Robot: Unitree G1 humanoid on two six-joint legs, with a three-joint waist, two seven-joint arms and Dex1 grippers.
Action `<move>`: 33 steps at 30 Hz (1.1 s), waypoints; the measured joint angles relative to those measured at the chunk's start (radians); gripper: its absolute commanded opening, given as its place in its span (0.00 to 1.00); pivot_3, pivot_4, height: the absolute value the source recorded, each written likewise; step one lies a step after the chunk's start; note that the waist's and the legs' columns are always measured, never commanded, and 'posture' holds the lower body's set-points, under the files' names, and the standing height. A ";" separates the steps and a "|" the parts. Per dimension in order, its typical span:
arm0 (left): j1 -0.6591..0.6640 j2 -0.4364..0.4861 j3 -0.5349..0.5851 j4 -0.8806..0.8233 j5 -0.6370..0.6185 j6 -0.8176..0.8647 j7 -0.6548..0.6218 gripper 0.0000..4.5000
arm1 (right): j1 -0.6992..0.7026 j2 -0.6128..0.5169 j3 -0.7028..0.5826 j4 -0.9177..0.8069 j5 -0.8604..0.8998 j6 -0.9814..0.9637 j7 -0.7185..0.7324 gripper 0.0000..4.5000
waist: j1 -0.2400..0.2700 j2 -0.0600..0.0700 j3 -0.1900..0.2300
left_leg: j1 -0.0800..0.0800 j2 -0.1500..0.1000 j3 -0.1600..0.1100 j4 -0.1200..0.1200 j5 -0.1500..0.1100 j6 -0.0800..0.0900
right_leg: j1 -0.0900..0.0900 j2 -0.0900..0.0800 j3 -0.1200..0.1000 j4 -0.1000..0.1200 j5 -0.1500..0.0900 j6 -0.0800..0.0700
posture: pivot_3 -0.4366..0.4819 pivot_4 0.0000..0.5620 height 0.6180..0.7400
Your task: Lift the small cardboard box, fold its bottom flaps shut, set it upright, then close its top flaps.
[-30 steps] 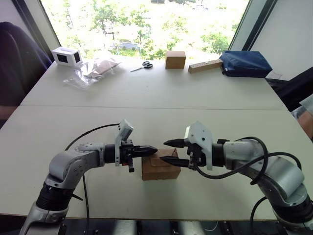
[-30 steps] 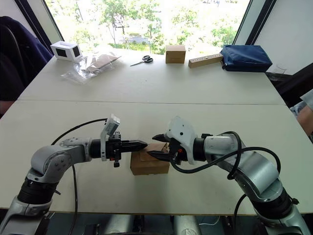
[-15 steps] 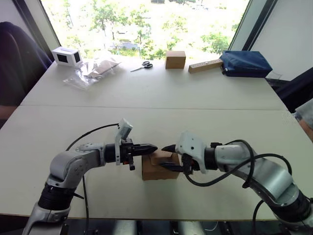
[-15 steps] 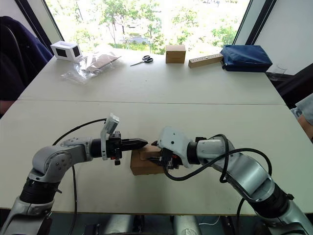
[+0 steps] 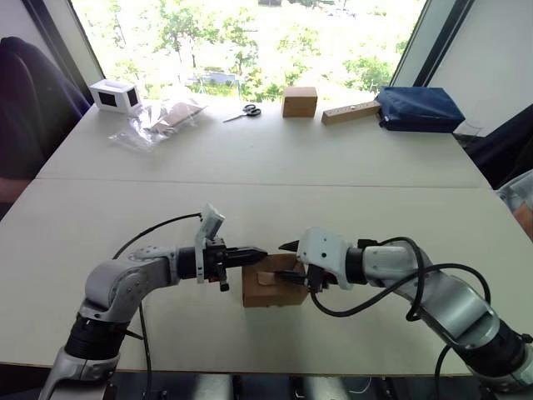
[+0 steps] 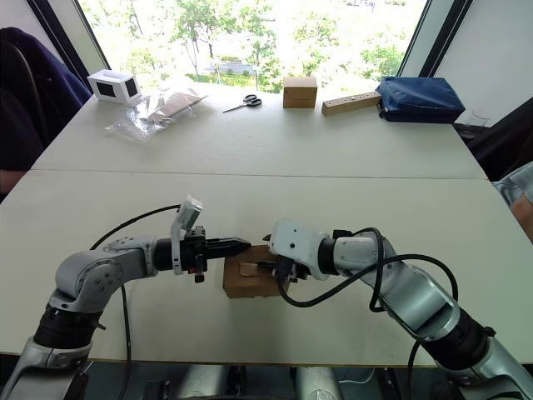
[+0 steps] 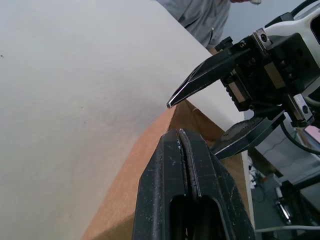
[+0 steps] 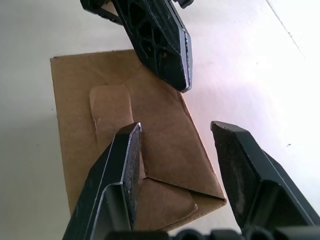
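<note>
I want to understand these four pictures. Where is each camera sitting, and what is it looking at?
Left eye view: on the head, looking down over the table; both arms show, with the left gripper and right gripper at the small cardboard box.
Right eye view: beside it, showing the same scene.
Left wrist view: on the left wrist, looking along its shut fingers at the box edge and the right gripper.
Right wrist view: on the right wrist, its open fingers over the box's top flaps.
All four share the box.

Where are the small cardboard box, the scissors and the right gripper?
small cardboard box (image 5: pixel 271 293): left eye view, its front wall.
scissors (image 5: pixel 242 112): left eye view, where the blades cross.
right gripper (image 8: pixel 176 150): right wrist view, midway between its fingertips.
</note>
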 measured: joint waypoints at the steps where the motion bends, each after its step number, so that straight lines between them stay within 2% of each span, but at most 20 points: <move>1: 0.000 0.000 0.004 0.001 0.000 0.000 0.000 0.00 | 0.003 0.006 -0.015 -0.006 0.021 0.014 0.004 0.51 | 0.000 0.000 0.000 | 0.000 0.000 0.000 0.000 0.000 0.000 | 0.000 0.000 0.000 0.000 0.000 0.000 | 0.48 0.27 1.00; 7: 0.000 -0.008 0.008 0.004 -0.002 0.000 0.001 0.00 | 0.004 0.009 -0.054 -0.047 0.083 0.060 0.014 0.51 | 0.000 0.000 0.000 | 0.000 0.000 0.000 0.000 0.000 0.000 | 0.000 0.000 0.000 0.000 0.000 0.000 | 0.48 0.27 1.00; 18: 0.003 -0.016 0.013 0.004 -0.023 0.017 0.007 0.00 | 0.002 -0.038 0.025 -0.048 -0.024 -0.005 0.017 0.51 | 0.000 0.000 0.000 | 0.000 0.000 0.000 0.000 0.000 0.000 | 0.000 0.000 0.000 0.000 0.000 0.000 | 0.48 0.27 1.00; 33: 0.003 -0.018 0.014 0.004 -0.039 0.026 0.025 0.00 | 0.003 -0.017 0.001 -0.071 0.016 0.019 0.029 0.51 | 0.000 0.000 0.000 | 0.000 0.000 0.000 0.000 0.000 0.000 | 0.000 0.000 0.000 0.000 0.000 0.000 | 0.48 0.27 1.00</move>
